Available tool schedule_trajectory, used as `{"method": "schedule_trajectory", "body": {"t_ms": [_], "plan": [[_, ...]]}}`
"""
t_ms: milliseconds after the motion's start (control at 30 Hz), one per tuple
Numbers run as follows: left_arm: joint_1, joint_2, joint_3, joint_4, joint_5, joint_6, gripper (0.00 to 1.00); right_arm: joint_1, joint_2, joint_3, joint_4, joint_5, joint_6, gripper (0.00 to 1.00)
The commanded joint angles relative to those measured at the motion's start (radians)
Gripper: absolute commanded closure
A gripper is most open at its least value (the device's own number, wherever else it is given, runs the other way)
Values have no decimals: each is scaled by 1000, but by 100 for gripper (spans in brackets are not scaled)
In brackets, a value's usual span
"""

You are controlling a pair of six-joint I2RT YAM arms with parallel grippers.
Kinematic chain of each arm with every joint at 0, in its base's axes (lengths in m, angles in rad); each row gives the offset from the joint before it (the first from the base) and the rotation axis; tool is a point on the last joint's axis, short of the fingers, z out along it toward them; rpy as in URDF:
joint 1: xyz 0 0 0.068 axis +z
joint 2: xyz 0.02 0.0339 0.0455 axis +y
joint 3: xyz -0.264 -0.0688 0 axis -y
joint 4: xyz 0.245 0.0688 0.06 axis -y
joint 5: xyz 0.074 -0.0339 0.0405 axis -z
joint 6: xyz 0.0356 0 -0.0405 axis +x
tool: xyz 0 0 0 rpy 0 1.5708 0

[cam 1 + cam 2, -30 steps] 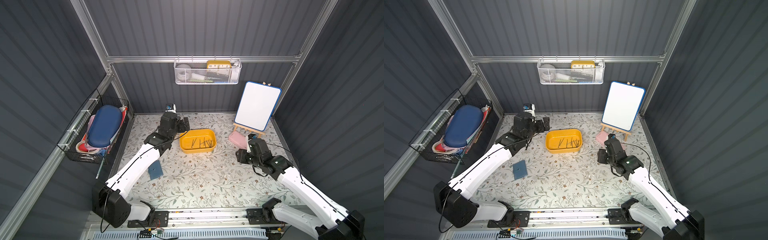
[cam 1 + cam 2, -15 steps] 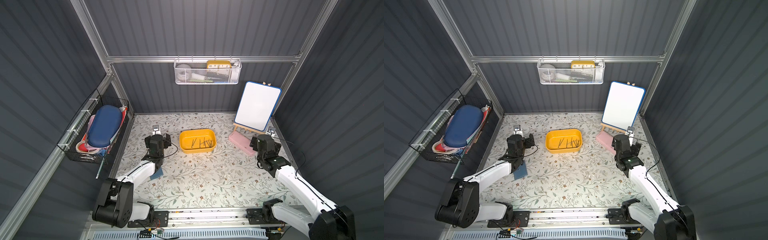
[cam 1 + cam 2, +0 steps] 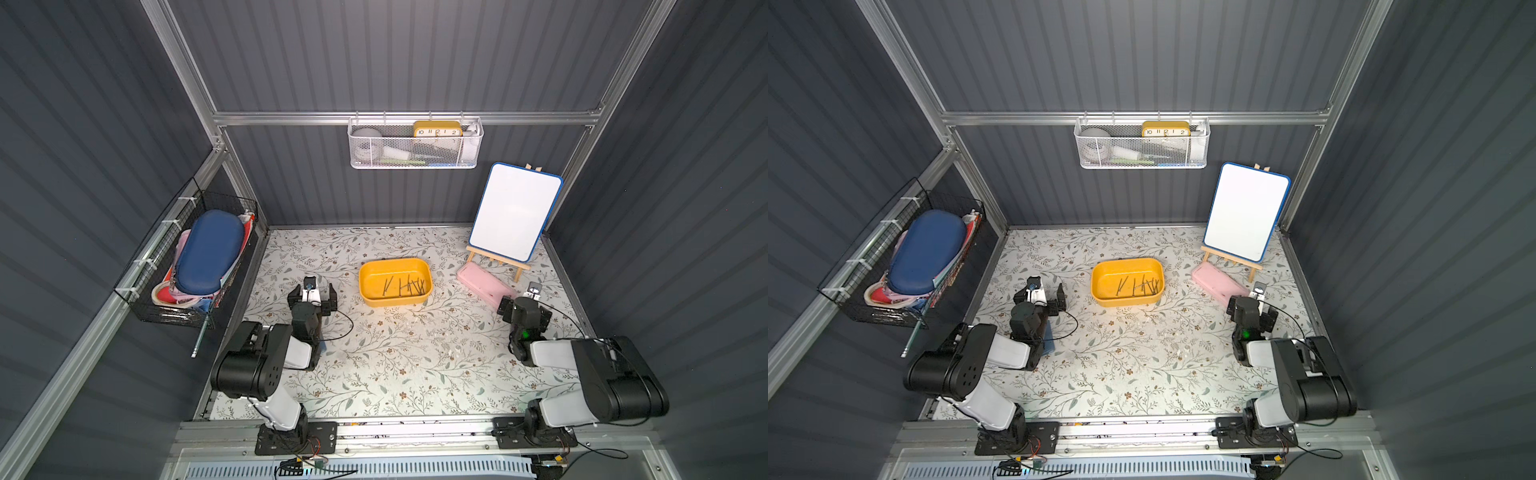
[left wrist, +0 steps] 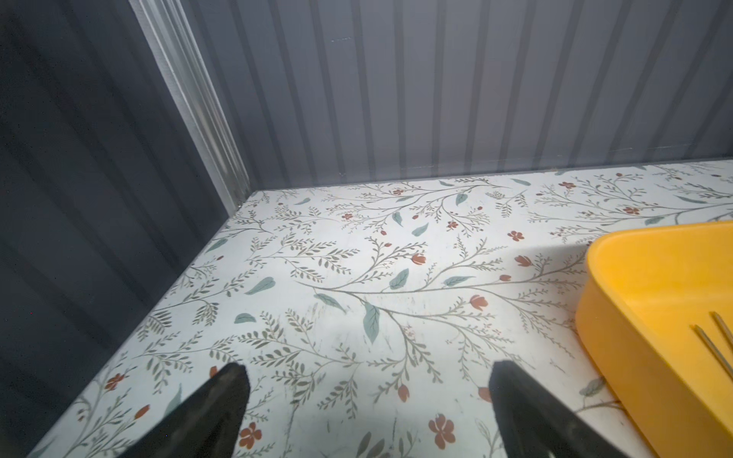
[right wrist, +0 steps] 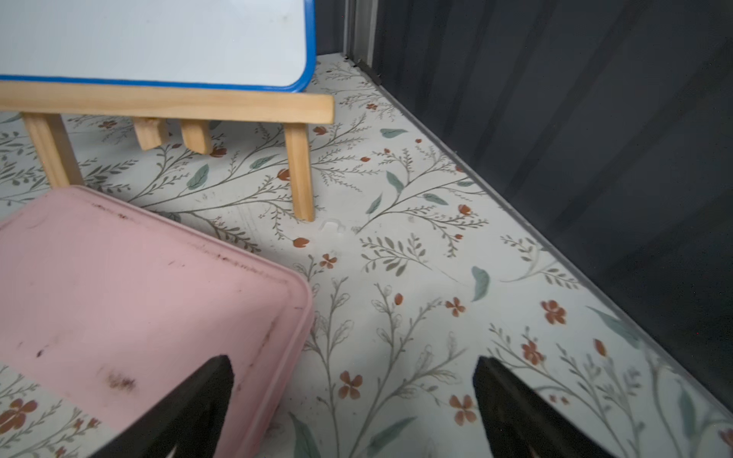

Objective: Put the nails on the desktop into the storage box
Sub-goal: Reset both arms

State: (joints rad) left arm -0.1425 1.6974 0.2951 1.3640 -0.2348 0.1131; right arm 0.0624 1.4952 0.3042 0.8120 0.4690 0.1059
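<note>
**A:** Left claw (image 4: 367, 369) first: two black fingers spread wide, empty, low over the left side of the white table printed with grey-green leafy twigs (image 3: 395, 361)!

**B:** And the right claw (image 5: 352, 361)?

**A:** Spread wide too, and empty, over on the right. One finger overlaps the near corner of the flat pink plastic case (image 3: 482, 284). I cannot tell if it touches.

**B:** Where are the long thin dark metal nails (image 3: 405, 286)?

**A:** In the shallow yellow-orange plastic tub (image 3: 395, 261), mid-table toward the far side! They lie loose on its floor, bunched in its right half. The tub sits just right of the left claw, apart from it.

**B:** Behind the pink case?

**A:** A blue-framed whiteboard on a small wooden easel (image 3: 513, 212), in the far right corner.
</note>
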Motion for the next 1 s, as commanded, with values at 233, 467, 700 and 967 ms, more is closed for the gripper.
{"method": "schedule_trajectory", "body": {"t_ms": [233,467,700,967], "plan": [[100,1,90,-55,232,-32,0,-25,39,82,75,-126,-20,1],[104,2,87,-43,234,-34,0,-24,64,58,159,-130,-32,1],[104,1,87,-42,233,-34,1,-24,64,61,155,-130,-32,1],[104,1,86,-42,233,-34,1,-24,70,62,160,-128,-28,1]]}}
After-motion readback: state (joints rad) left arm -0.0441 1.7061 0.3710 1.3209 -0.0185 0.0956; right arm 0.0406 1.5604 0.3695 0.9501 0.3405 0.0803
